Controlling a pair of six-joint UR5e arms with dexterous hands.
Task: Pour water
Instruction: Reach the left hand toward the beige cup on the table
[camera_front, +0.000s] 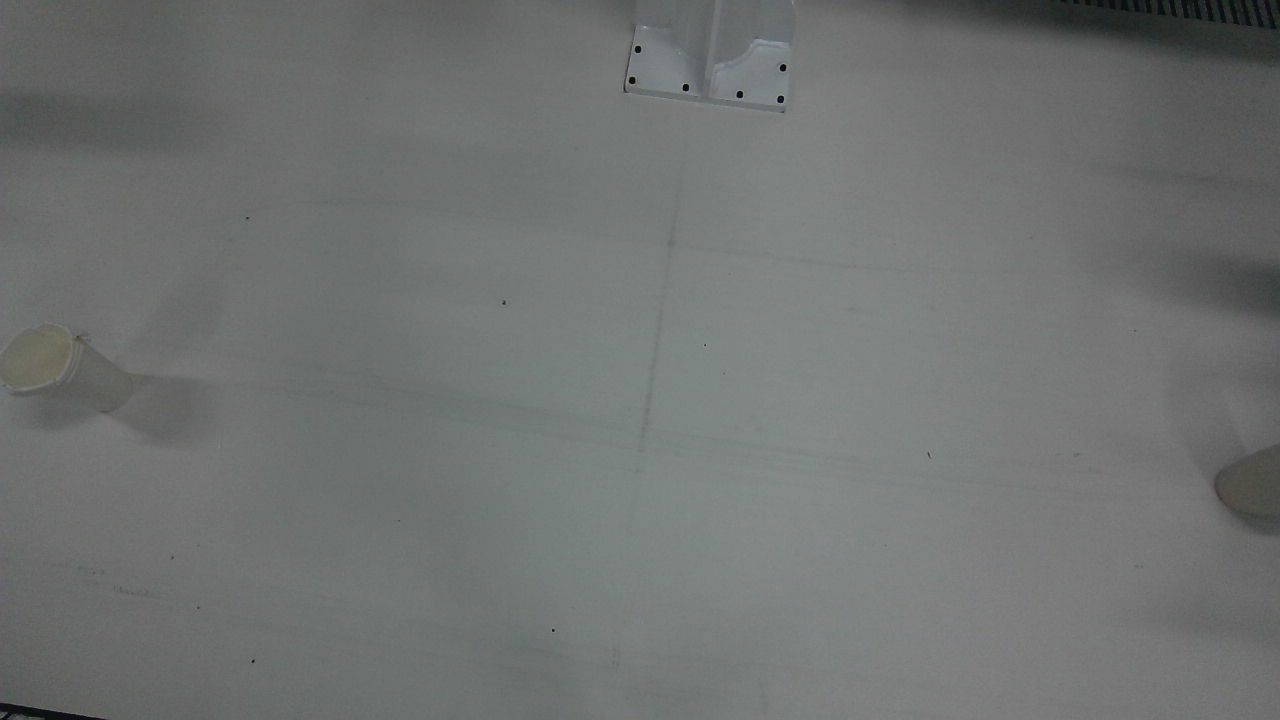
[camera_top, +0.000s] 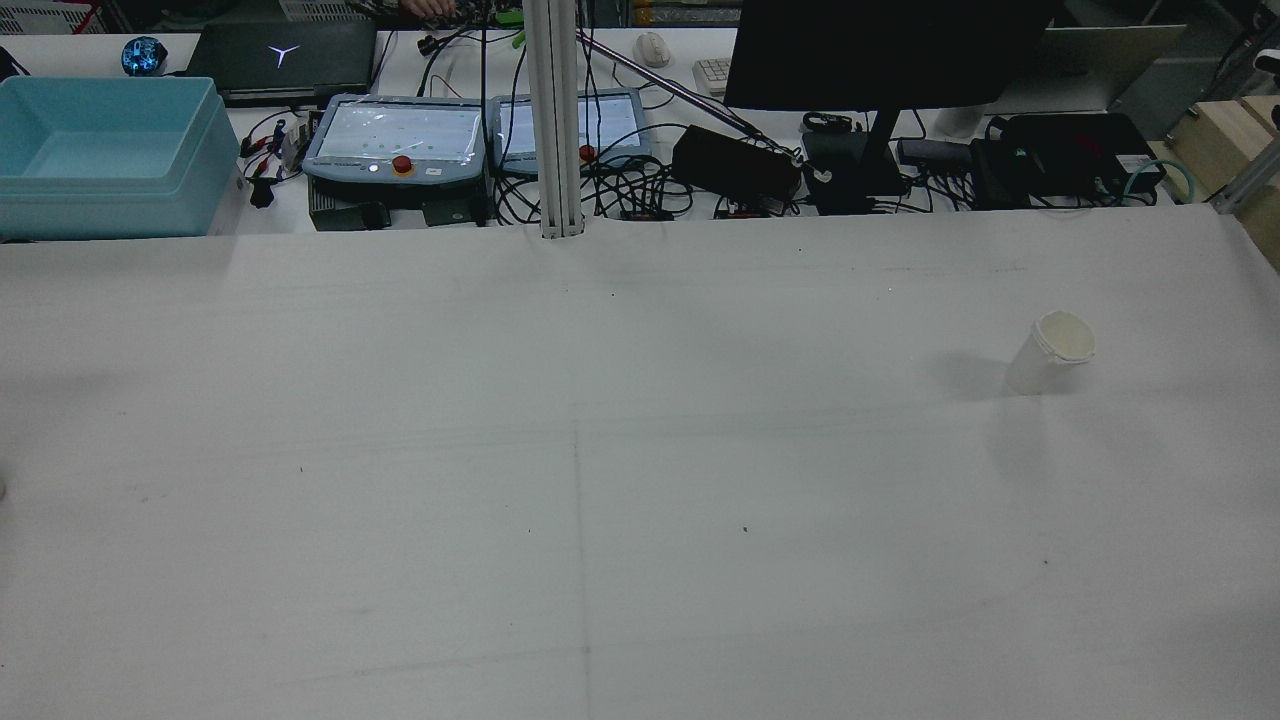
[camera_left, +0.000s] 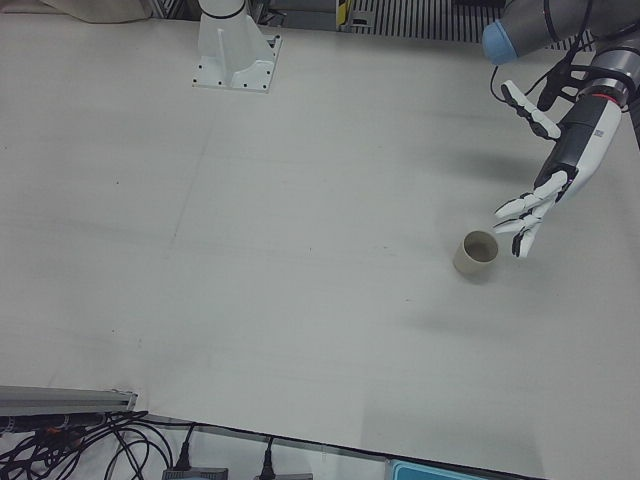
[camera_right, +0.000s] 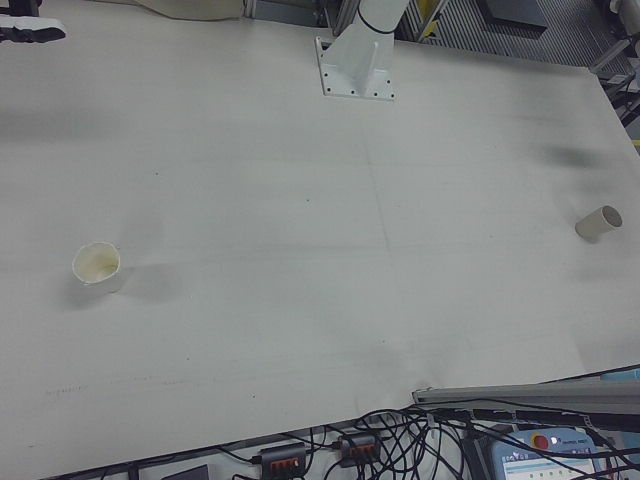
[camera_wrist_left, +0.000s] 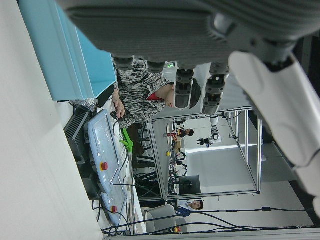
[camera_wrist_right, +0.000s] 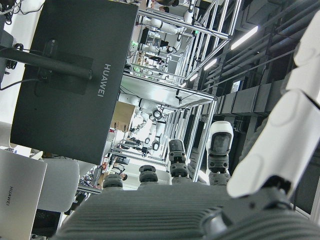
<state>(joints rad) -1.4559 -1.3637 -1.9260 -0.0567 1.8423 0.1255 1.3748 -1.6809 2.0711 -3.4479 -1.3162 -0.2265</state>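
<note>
Two paper cups stand on the white surface, far apart from each other. One cup stands upright on the robot's left half, grey-brown and open at the top; whether it holds anything cannot be told. In the front view only its edge shows at the right border, and in the right-front view it appears small at the far right. The other cup is white with a yellowish inside, upright on the robot's right half; the rear view shows it toward the right, and the front view has it at the left border.

The left hand hangs just beside the grey-brown cup, on the side away from the table's middle. Its fingers are spread wide and point down toward the cup's rim, very near it, though contact cannot be made out. It holds nothing. The thumb sticks out well apart from the rest.

Of the right hand only white fingertips show at the top left corner of the right-front view, well apart from the white cup. Its own camera shows the fingers stretched out with nothing between them.

A white pedestal base is bolted to the surface at its far edge.
</note>
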